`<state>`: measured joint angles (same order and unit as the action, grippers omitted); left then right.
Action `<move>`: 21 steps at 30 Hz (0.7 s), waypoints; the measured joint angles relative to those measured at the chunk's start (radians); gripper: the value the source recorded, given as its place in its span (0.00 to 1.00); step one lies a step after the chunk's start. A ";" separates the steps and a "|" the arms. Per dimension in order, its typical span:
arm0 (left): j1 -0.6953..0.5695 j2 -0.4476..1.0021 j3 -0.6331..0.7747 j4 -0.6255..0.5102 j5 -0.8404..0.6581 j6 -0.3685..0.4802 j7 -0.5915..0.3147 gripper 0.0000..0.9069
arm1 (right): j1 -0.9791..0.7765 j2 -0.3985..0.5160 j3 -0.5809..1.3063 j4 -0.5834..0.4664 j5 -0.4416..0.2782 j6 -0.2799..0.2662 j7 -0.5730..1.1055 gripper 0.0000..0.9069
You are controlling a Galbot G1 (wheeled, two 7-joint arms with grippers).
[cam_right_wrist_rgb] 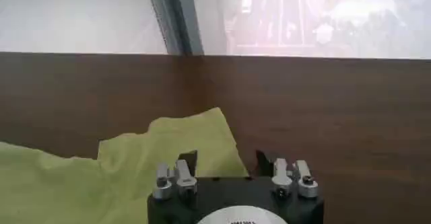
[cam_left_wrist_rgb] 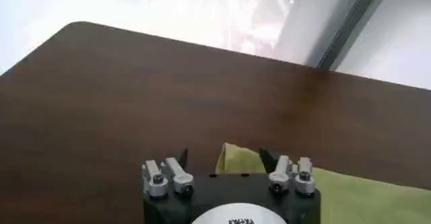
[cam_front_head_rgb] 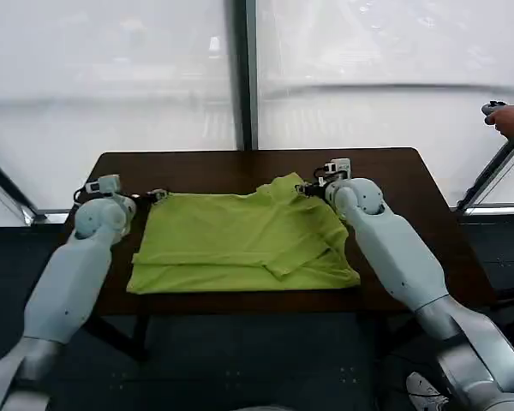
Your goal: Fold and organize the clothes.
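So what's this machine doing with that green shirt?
It is folding it. The lime T-shirt lies partly folded on the dark table. The left gripper sits at the shirt's far left corner, and the right gripper at its far right corner, where the cloth is bunched up. In the wrist views each gripper's fingers stand apart with the cloth between them.

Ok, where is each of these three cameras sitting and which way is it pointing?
Head view: from the robot's head, looking forward and down at the table and T-shirt; both arms show.
Left wrist view: on the left arm, facing across the table; left end effector open at a shirt corner.
Right wrist view: on the right arm, facing the window; right end effector open over a raised shirt edge.
Shared: all see the T-shirt and table.
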<state>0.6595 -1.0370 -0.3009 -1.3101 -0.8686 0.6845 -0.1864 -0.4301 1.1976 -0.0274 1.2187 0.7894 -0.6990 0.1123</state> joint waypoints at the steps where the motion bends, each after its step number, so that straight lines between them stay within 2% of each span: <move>1: 0.001 0.000 0.000 -0.001 0.000 -0.002 0.001 0.32 | -0.001 0.000 0.000 0.000 -0.001 0.001 -0.001 0.00; 3: 0.005 0.000 0.000 -0.004 0.001 -0.007 0.004 0.19 | -0.001 0.000 0.000 0.000 -0.003 0.003 -0.002 0.00; 13: 0.013 -0.001 0.000 -0.022 0.008 -0.035 0.004 0.14 | -0.009 -0.005 0.005 0.008 -0.003 0.011 -0.003 0.00; 21: 0.032 0.010 -0.018 -0.054 -0.013 -0.050 0.004 0.08 | -0.020 -0.023 0.025 0.032 0.015 0.047 -0.004 0.00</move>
<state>0.6917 -1.0273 -0.3189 -1.3639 -0.8813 0.6343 -0.1824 -0.4502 1.1748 -0.0025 1.2512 0.8044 -0.6521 0.1085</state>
